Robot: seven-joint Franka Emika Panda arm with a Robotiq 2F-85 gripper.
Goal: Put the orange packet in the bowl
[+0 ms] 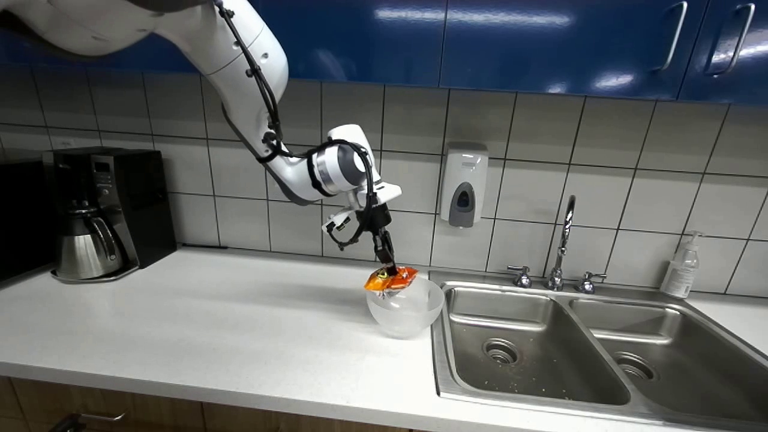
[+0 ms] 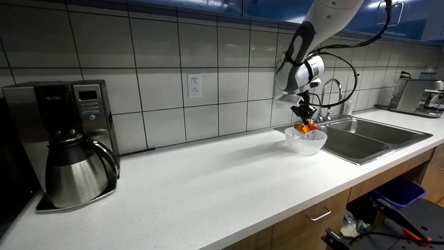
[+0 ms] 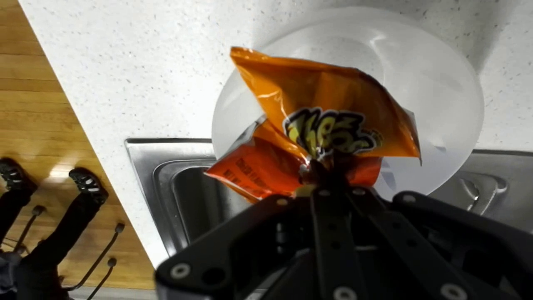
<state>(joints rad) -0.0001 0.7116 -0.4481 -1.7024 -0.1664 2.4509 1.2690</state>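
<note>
My gripper (image 1: 391,270) is shut on the orange packet (image 1: 377,281), pinching it near the middle so it folds with both ends sticking out. The packet is orange and red with yellow-black lettering. The frosted white bowl (image 1: 405,315) stands upright on the counter beside the sink. In both exterior views the packet (image 2: 301,128) is at rim height over the bowl (image 2: 300,144), its lower part just at the opening. In the wrist view the packet (image 3: 329,87) covers much of the bowl (image 3: 445,96), and one end reaches past the rim. My fingertips (image 3: 329,171) are dark and partly hidden by the packet.
A double steel sink (image 1: 441,360) with a faucet (image 1: 563,240) lies right beside the bowl. A soap dispenser (image 1: 465,186) hangs on the tiled wall behind. A coffee maker (image 2: 93,114) with a steel carafe (image 2: 78,177) stands at the counter's far end. Blue cabinets (image 1: 540,42) hang above.
</note>
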